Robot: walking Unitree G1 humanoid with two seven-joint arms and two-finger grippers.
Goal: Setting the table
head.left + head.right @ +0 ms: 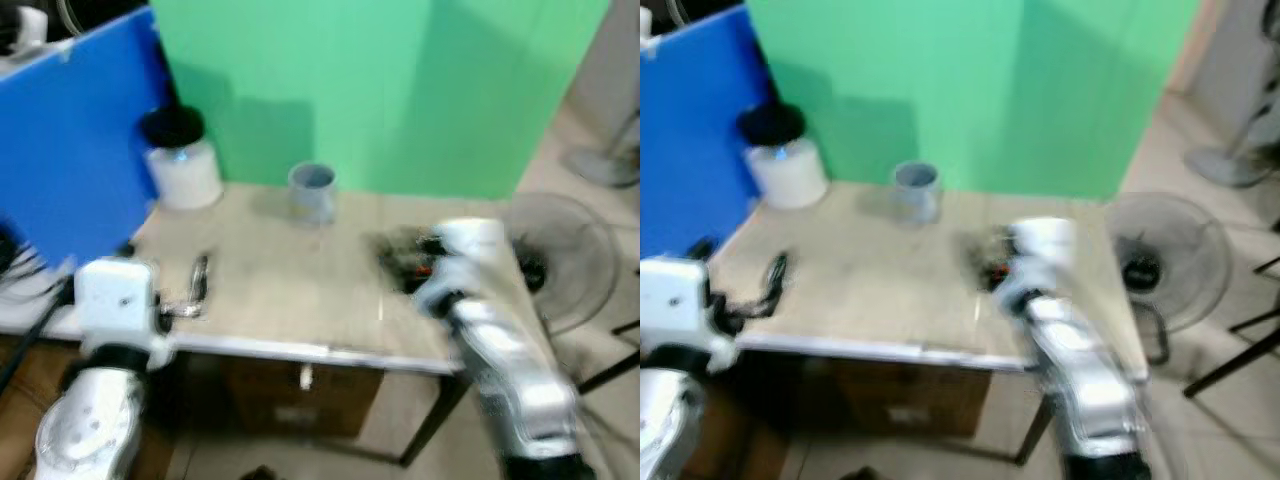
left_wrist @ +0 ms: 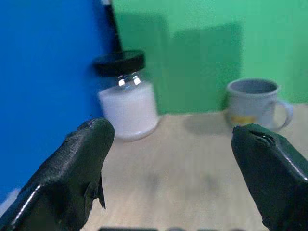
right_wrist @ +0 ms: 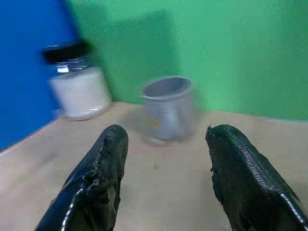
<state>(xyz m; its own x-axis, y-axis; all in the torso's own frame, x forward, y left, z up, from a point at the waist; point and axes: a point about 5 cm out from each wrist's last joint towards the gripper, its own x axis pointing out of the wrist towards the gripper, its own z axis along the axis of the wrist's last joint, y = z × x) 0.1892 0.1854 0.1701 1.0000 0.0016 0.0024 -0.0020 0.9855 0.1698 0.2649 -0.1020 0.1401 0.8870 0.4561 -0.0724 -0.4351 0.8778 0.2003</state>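
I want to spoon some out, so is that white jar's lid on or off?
On. The jar stands upright on the table with its black lid sitting over the mouth.

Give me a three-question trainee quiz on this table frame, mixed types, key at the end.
1. True or false: the jar has a black lid.
2. Which gripper points at the mug: A left, B right?
3. What colour is the panel behind the mug?

Key: 1 true. 2 B; the right gripper is open with the mug between its fingers in its wrist view, while the left gripper, also open, has it off to one side. 3 green.
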